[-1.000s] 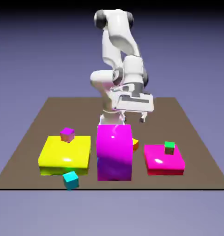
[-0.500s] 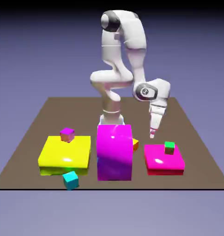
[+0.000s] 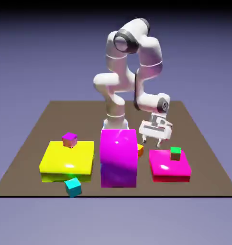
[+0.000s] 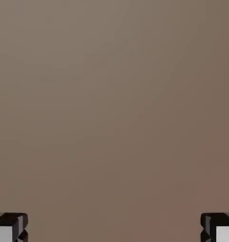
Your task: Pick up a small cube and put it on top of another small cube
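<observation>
In the exterior view, the orange cube [image 3: 140,150] is seen half hidden beside the big magenta block [image 3: 118,158]; in the hand view, only brown counter [image 4: 111,104] is shown between the end effector's [image 4: 114,228] fingertips, spread wide, nothing gripped.

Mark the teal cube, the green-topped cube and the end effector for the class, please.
Teal cube [image 3: 73,187]: exterior view, on its front face.
Green-topped cube [image 3: 175,153]: exterior view, near its middle.
End effector [image 3: 151,144]: exterior view, midway between its fingertips.
</observation>
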